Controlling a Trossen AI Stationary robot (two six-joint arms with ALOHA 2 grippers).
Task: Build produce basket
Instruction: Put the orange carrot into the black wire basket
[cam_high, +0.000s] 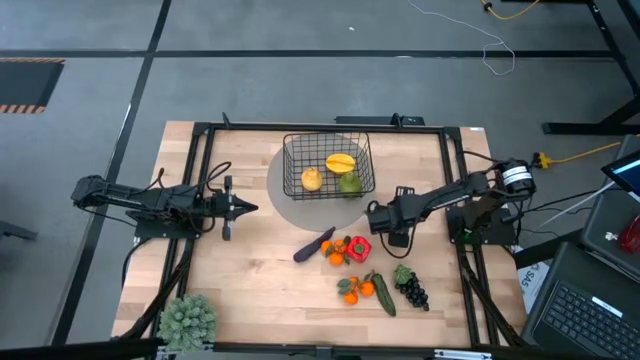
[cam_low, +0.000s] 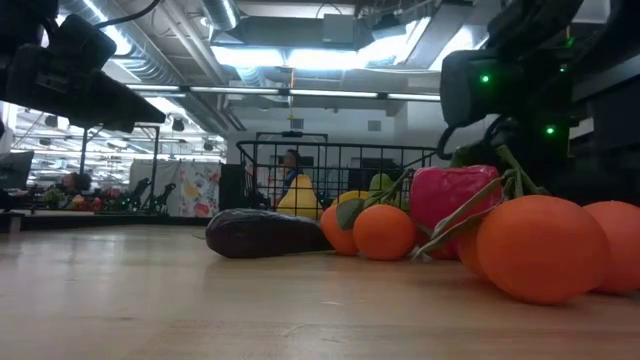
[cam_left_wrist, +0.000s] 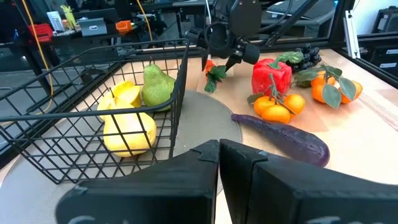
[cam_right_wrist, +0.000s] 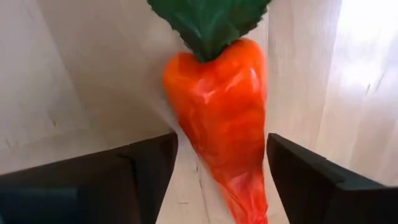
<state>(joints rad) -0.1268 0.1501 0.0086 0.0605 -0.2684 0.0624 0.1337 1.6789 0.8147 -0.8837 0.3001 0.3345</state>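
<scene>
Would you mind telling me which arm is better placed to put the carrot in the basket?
Right: the right gripper is open around the carrot; the left gripper waits away from it.

Arms: my left arm (cam_high: 150, 198) and right arm (cam_high: 440, 195) are dark, jointed, slim.
Wrist: my right arm carries a white-and-black cylinder (cam_high: 514, 176).
Fingers: mine are matte black, blocky (cam_right_wrist: 311, 180).
Lights: green dots (cam_low: 485, 78) glow on my housing.

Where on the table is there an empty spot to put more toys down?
Bare wood lies between the left gripper, the plant and the eggplant. There is some room inside the basket, beside the yellow pear. It is crowded near the right gripper: red pepper, oranges, cucumber, grapes.
</scene>
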